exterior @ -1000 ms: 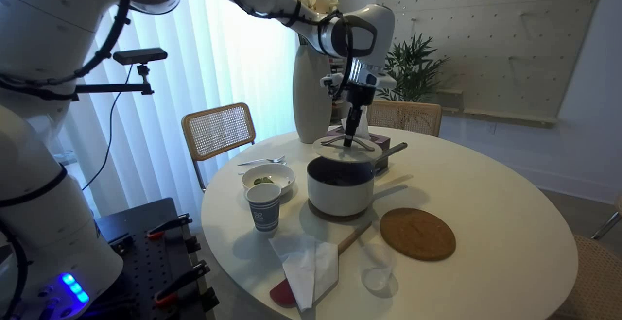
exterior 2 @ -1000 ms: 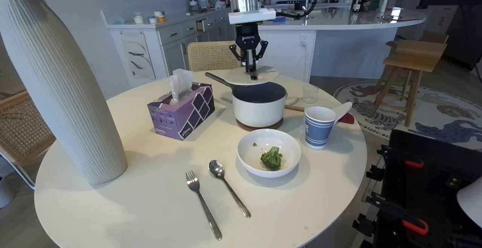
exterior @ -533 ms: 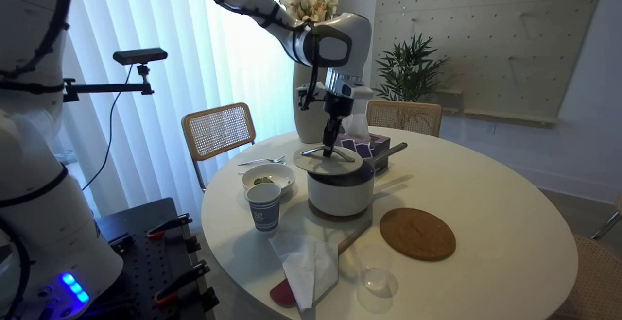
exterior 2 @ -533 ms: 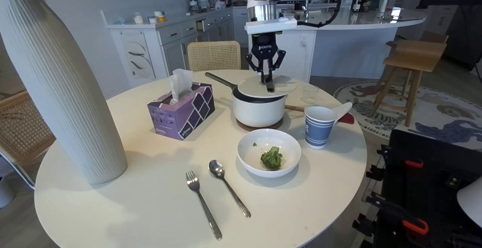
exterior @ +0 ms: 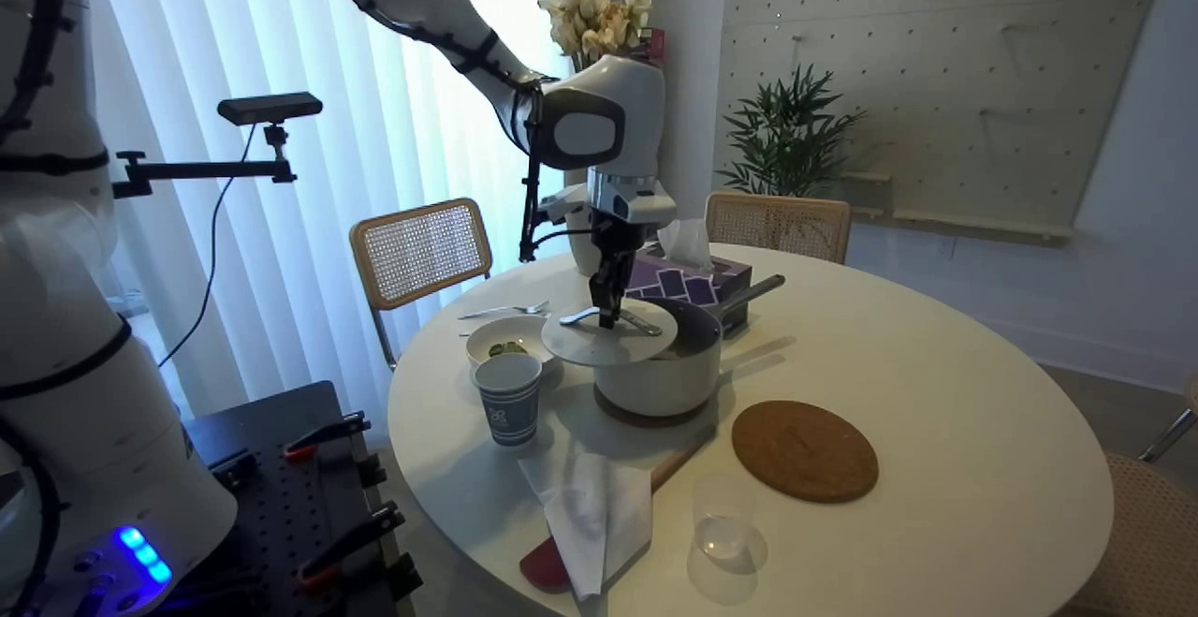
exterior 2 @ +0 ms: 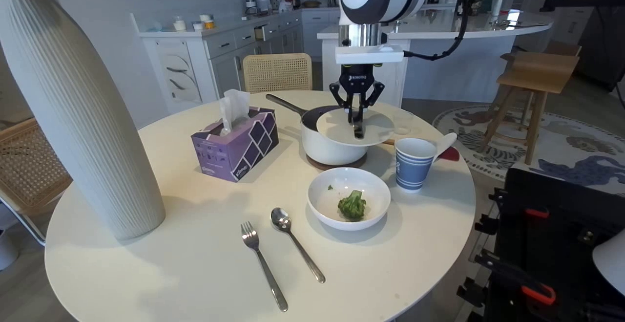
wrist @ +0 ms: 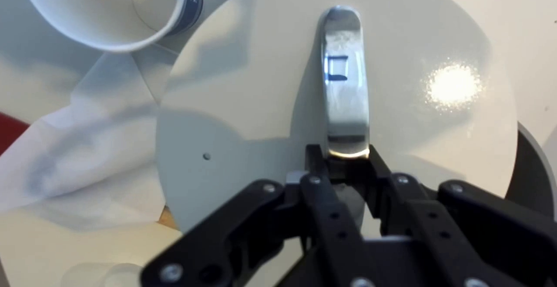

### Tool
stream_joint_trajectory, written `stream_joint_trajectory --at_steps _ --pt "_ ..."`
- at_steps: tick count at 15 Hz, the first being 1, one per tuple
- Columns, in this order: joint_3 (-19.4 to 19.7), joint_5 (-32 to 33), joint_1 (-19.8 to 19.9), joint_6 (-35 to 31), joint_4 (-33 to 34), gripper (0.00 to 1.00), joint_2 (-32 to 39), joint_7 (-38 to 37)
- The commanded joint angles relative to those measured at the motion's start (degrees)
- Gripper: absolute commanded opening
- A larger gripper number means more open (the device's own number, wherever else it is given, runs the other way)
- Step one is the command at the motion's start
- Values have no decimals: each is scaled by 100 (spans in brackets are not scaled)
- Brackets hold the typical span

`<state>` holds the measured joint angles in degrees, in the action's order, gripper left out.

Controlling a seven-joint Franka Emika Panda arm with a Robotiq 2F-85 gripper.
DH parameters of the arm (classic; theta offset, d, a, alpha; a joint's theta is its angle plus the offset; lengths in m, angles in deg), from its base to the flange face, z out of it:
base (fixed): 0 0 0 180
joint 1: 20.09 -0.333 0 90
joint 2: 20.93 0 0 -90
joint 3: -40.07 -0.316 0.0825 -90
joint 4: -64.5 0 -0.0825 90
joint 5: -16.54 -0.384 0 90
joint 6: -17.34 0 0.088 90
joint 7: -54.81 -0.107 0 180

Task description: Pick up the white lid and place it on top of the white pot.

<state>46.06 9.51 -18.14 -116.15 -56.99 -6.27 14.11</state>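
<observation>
The white lid [exterior: 580, 347] is flat and round with an arched metal handle. It also shows in an exterior view [exterior 2: 337, 125] and fills the wrist view [wrist: 252, 82]. My gripper [exterior: 609, 319] is shut on the lid's handle, with its fingers on either side of the metal strip in the wrist view [wrist: 343, 153]. The white pot [exterior: 655, 385] stands on a brown disc; it also shows in an exterior view [exterior 2: 328, 148]. The lid is off-centre, tilted, covering part of the pot's opening and overhanging its side. I cannot tell whether it touches the rim.
A paper cup [exterior 2: 411, 168] and a bowl with broccoli [exterior 2: 349, 175] stand near the pot. A tissue box [exterior 2: 234, 148] stands by the pot's handle [exterior: 753, 294]. A napkin [exterior: 599, 514], a brown disc [exterior: 805, 453] and a clear cup [exterior: 723, 537] lie around. A tall vase [exterior 2: 97, 117] stands on the table.
My gripper and the held lid have moved down and from above the pot's opening toward the paper cup's side, uncovering part of the opening. The pot has not moved.
</observation>
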Motion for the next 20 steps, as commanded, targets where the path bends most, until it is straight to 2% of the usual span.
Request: stream_joint_trajectory --at_steps 1,11,20 --pt "21 -121 -30 -83 -102 6 -284 -121" --pt "22 -309 67 126 571 6 133 -11" --pt "21 -462 147 173 1471 6 876 1"
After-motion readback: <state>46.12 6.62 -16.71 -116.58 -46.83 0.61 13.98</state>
